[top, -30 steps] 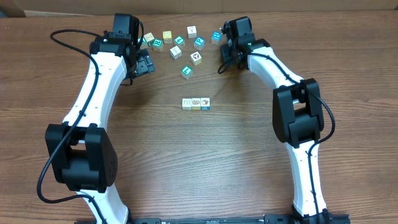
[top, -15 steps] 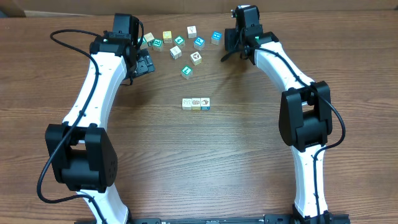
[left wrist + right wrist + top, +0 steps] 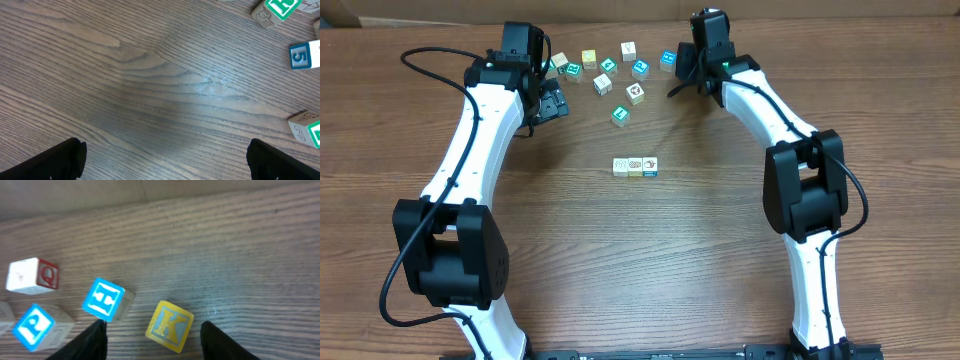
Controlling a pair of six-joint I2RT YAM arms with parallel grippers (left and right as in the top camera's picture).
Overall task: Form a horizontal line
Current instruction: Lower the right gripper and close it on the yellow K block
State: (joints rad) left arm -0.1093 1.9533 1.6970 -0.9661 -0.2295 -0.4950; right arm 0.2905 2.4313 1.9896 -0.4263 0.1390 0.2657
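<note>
The horizontal line (image 3: 635, 166) is a short row of three touching picture cubes at the table's middle, with a blue-edged one at its right end. My right gripper (image 3: 686, 72) hovers far behind it, by the loose cubes. In the right wrist view it (image 3: 154, 329) is open, its fingers astride a yellow K cube (image 3: 169, 325) with a gap on each side. A blue H cube (image 3: 103, 299) lies by its left finger. My left gripper (image 3: 552, 100) is wide open over bare wood (image 3: 165, 150).
Several loose cubes lie scattered along the back, from a pale one (image 3: 560, 63) to a teal one (image 3: 620, 115). A white Q cube (image 3: 31, 274) and a blue P cube (image 3: 34, 326) sit left of the right gripper. A blue 5 cube (image 3: 304, 55) lies right of the left gripper.
The right gripper has shifted toward the table's back edge and turned slightly left. The left arm and the row of cubes have not moved.
</note>
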